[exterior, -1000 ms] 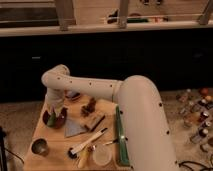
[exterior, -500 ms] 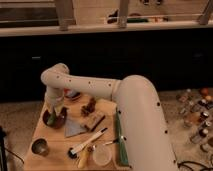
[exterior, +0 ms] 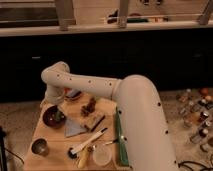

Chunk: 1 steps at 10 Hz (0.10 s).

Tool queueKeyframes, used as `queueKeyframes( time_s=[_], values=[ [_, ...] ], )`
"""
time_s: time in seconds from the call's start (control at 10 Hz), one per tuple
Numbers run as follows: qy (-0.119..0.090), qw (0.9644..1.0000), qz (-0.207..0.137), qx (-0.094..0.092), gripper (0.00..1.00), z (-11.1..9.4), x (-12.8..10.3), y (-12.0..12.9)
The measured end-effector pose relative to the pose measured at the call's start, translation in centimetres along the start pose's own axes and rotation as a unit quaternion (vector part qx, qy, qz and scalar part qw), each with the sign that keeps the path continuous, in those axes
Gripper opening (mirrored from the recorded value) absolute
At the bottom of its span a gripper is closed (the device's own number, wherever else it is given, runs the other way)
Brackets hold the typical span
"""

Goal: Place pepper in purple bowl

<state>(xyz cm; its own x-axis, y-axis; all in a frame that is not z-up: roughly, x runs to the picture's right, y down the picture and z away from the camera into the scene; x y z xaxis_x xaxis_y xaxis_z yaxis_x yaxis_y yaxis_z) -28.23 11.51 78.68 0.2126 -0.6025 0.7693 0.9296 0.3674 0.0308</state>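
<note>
One white arm (exterior: 125, 100) across the frame, bent down toward left side of wooden bench (exterior: 55, 150). End effector (exterior: 56, 111) low over purple bowl (exterior: 51, 116), at its back rim. Grip state: open. Something green at the right rim, probably the pepper (exterior: 61, 116), within the bowl. Metal cup (exterior: 39, 146) near front-left corner. Pale round cup (exterior: 102, 155) near front edge.

gripper (exterior: 56, 111) over purple bowl (exterior: 51, 117), pepper (exterior: 59, 116) inside
</note>
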Motion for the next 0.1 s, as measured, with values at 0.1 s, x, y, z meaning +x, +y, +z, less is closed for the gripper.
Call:
queueKeyframes(
  time_s=[0.1],
  values=[
    [0.001,1.0,-0.001,0.001,0.8,-0.1,0.06,-0.06]
  ],
)
